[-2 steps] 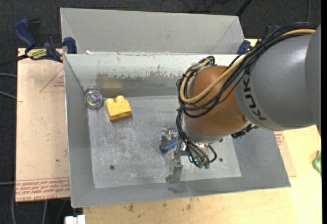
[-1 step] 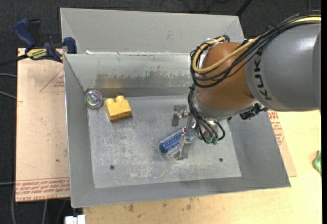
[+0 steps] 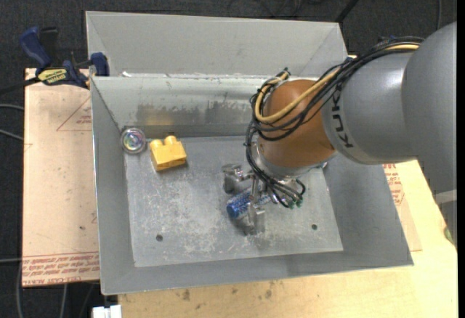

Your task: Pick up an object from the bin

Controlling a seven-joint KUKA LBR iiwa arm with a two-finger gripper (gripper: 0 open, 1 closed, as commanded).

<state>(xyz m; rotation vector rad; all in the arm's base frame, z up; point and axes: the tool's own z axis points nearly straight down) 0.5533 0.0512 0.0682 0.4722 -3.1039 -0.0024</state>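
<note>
While the tool (image 3: 245, 200) overhangs one blue thing (image 3: 237, 208), one yellow block (image 3: 168, 153) lies apart.

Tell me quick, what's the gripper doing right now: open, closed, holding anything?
Gripper: open or closed cannot be told; it sits low over a small blue thing near the middle of the bin.

The arm's hand (image 3: 245, 200) is low over the floor of the grey metal bin (image 3: 145, 237), a little right of its middle. Its fingers (image 3: 233, 180) stand apart, with a small crumpled blue thing (image 3: 237, 208) lying between them, closer to the front finger. Well apart from these, toward the back left corner, a yellow plastic building block (image 3: 168, 153) lies just beside a small shiny round silvery thing (image 3: 133, 139)
</note>
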